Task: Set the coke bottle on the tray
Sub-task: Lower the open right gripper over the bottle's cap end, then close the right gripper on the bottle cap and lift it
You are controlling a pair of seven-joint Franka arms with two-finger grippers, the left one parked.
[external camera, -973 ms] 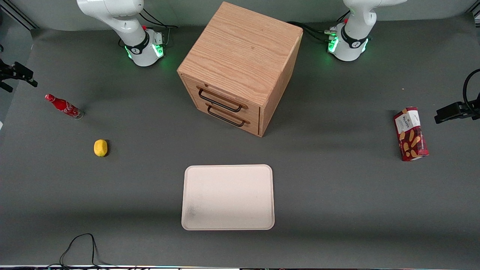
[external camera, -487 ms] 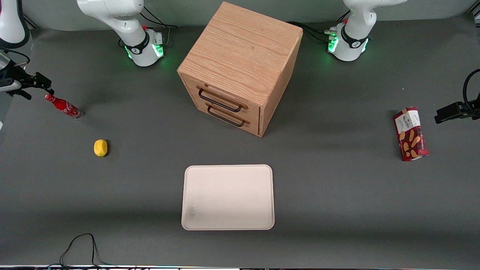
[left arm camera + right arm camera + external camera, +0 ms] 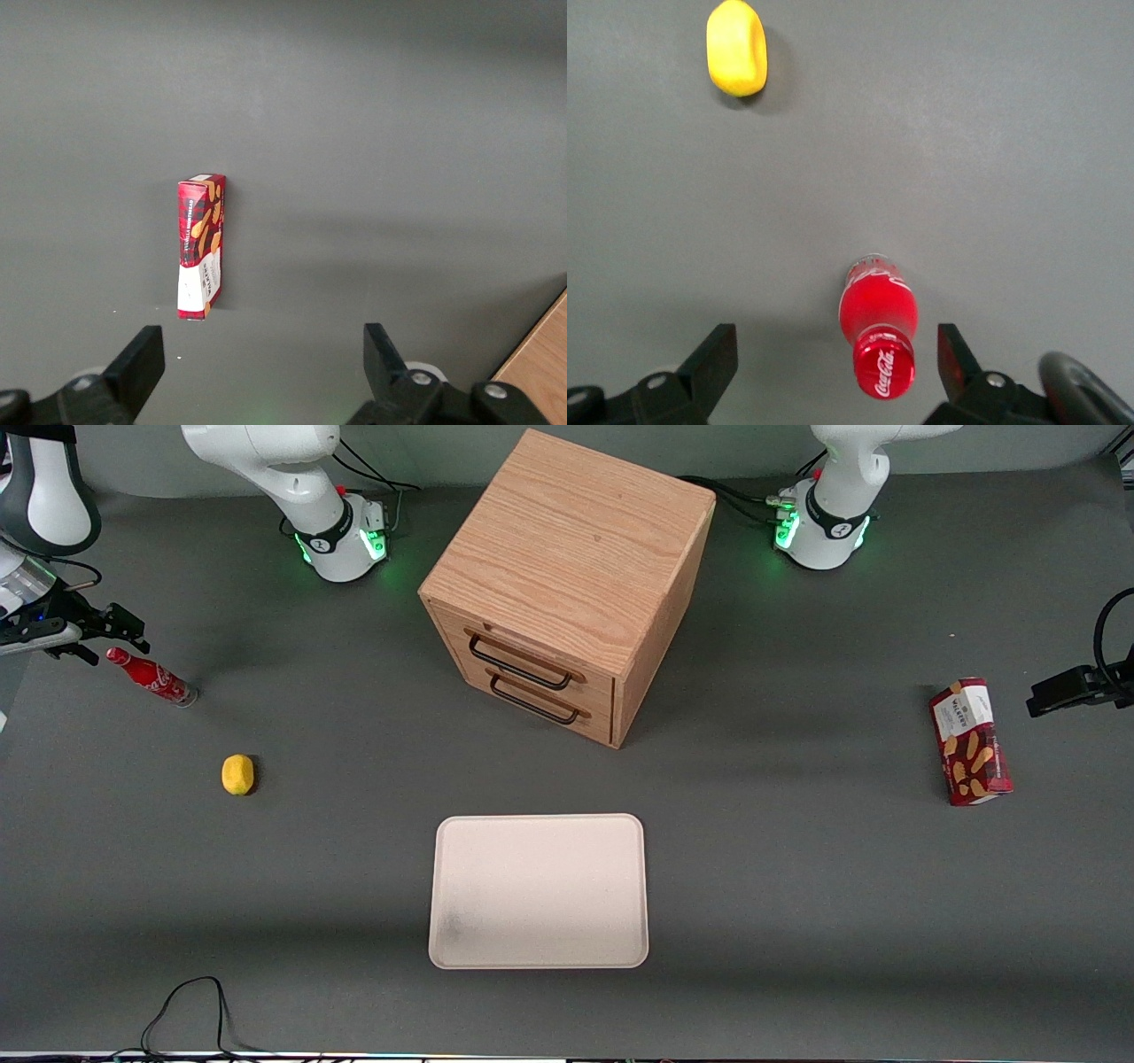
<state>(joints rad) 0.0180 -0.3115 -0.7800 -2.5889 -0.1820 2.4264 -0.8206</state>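
The coke bottle (image 3: 151, 677), slim and red with white script, stands on the grey mat toward the working arm's end of the table. In the right wrist view the bottle (image 3: 879, 332) shows from above, cap toward the camera. My right gripper (image 3: 108, 646) hovers just above the cap, open and empty. In the wrist view the gripper (image 3: 837, 354) has its fingers (image 3: 718, 352) wide apart, with the cap between them and nearer to one finger, touching neither. The cream-white tray (image 3: 539, 948) lies empty near the table's front edge, well away from the bottle.
A yellow lemon (image 3: 237, 774) lies nearer the front camera than the bottle, also in the wrist view (image 3: 736, 47). A wooden two-drawer cabinet (image 3: 567, 584) stands mid-table. A red snack box (image 3: 970, 741) lies toward the parked arm's end, also in the left wrist view (image 3: 202, 257).
My right arm has come down and its gripper now hangs over the bottle's cap. The bottle, lemon and tray have not moved.
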